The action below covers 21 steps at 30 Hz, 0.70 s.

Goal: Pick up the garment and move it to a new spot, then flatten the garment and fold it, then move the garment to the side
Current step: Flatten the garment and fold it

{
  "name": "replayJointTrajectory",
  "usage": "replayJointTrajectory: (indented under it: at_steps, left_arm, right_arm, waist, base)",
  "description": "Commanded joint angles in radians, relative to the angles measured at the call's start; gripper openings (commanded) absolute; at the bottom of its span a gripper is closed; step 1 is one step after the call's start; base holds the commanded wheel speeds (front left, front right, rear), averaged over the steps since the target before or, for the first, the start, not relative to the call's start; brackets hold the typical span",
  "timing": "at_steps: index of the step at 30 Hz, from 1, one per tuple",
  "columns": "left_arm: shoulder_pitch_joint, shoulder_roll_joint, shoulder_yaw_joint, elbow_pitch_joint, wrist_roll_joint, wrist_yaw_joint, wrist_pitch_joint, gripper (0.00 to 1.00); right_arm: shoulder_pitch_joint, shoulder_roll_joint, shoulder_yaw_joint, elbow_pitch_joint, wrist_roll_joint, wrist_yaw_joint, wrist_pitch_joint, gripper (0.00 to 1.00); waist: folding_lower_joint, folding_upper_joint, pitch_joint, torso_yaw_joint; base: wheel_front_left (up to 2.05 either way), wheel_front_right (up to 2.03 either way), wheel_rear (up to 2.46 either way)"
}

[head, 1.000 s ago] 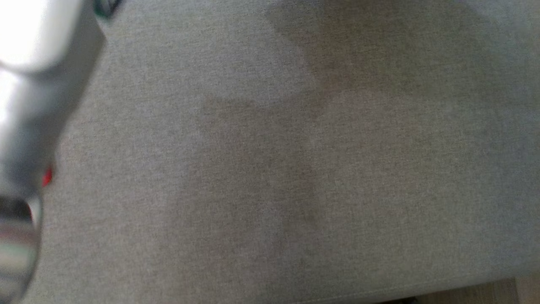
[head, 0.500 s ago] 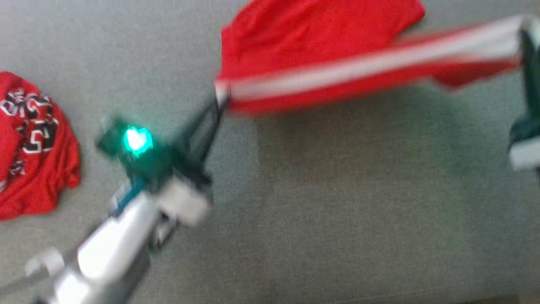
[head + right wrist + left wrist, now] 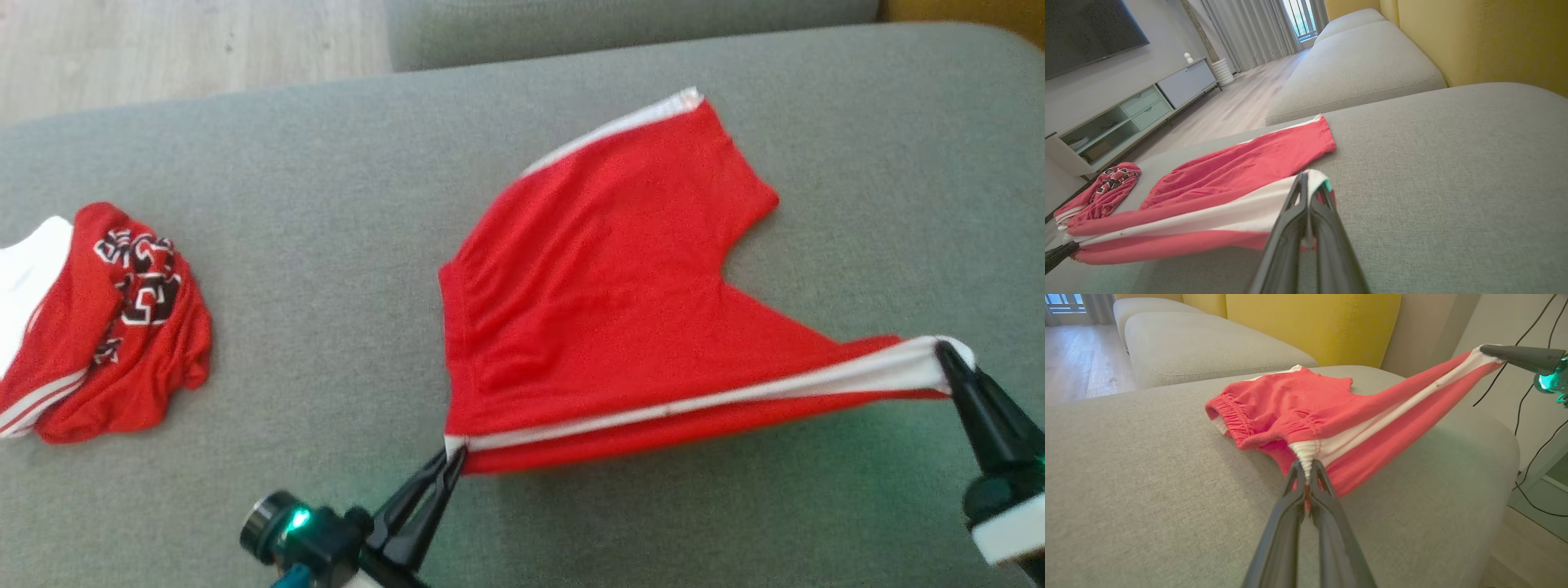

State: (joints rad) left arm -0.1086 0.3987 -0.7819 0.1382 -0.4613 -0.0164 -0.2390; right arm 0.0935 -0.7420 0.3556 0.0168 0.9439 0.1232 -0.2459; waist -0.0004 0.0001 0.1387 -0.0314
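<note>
The garment (image 3: 604,278) is a pair of red shorts with a white side stripe, spread over the grey sofa seat (image 3: 326,327). Its near edge is pulled taut and lifted between both grippers, while the far leg lies on the cushion. My left gripper (image 3: 455,459) is shut on the waistband corner (image 3: 1306,451) at the white stripe's end. My right gripper (image 3: 947,353) is shut on the leg hem (image 3: 1310,179) at the stripe's other end. In the left wrist view the right gripper (image 3: 1488,348) holds the stretched stripe at the upper right.
A second crumpled red garment (image 3: 114,327) with black-and-white lettering lies at the seat's left side (image 3: 1106,188). Another grey cushion (image 3: 1355,73) and yellow backrests (image 3: 1310,322) stand beyond. Wooden floor (image 3: 188,41) lies past the seat's far left edge.
The head camera has swung, bringing the whole garment and both grippers into sharp view. The shorts stay stretched between both shut grippers and now lie lower, partly resting on the seat.
</note>
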Motion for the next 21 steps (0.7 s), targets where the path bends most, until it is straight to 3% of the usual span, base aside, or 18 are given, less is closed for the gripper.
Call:
replayJointTrajectory:
  at_steps: [1,6,10,15,21]
  left_arm:
    - [-0.017,0.029,0.033,-0.034,-0.007,0.009,-0.005,0.00]
    - [0.003,0.031,0.052,-0.134,-0.058,0.002,-0.004,0.00]
    - [-0.044,-0.022,0.080,-0.175,-0.182,-0.049,0.024,0.00]
    - [-0.172,-0.099,0.114,-0.178,-0.347,-0.087,0.103,0.00]
    - [-0.322,-0.156,0.159,-0.122,-0.511,-0.098,0.221,0.00]
  right_arm:
    - [-0.004,-0.060,-0.023,-0.028,-0.002,0.008,-0.006,0.00]
    - [0.048,-0.058,-0.109,-0.078,-0.019,0.008,-0.005,0.00]
    - [-0.001,-0.049,-0.150,-0.082,-0.065,0.008,0.035,0.00]
    - [-0.166,-0.024,-0.153,-0.053,-0.099,0.008,0.112,0.00]
    - [-0.426,-0.025,-0.060,0.030,-0.123,0.008,0.212,0.00]
  waist:
    - [0.0004,-0.0001,-0.007,0.005]
    - [0.0004,-0.0001,0.011,0.032]
    - [0.0004,-0.0001,0.063,0.060]
    - [0.0004,-0.0001,0.147,0.091]
    - [0.0004,-0.0001,0.226,0.119]
  base:
    - [0.00,0.00,0.00]
    - [0.00,0.00,0.00]
    - [0.00,0.00,0.00]
    - [0.00,0.00,0.00]
    - [0.00,0.00,0.00]
